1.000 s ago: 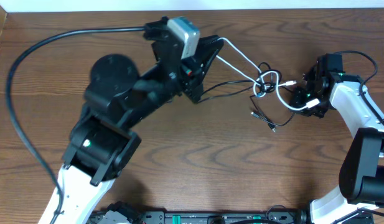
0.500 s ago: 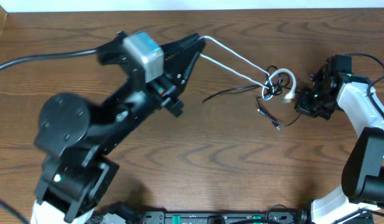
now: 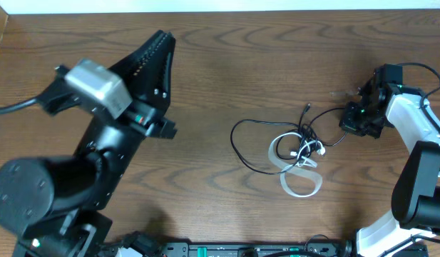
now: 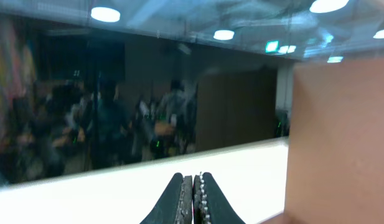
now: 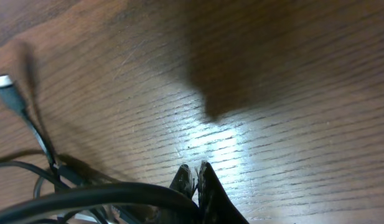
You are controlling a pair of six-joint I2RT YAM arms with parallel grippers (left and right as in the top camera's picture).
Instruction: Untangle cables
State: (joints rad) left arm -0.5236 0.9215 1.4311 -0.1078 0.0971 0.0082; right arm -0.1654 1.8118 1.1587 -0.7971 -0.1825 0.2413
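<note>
Cables point(image 3: 299, 146) are lying knotted right of centre on the table point(image 3: 205, 207), black cord point(image 3: 232, 139) looping through white cord point(image 3: 284, 184), so all separating is waiting, while my left claw point(image 4: 193, 190) is hanging shut, empty, and my right claw point(image 5: 195, 177) is sitting shut beside them.

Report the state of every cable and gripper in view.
Thin black cable, slack on the wooden table, tangled with the white one.
Shorter white cable, looped flat, crossing the black one.
Left gripper, shut, empty, pointing away from the cables.
Right gripper, shut beside the tangle; whether it grips the black cable is unclear.
</note>
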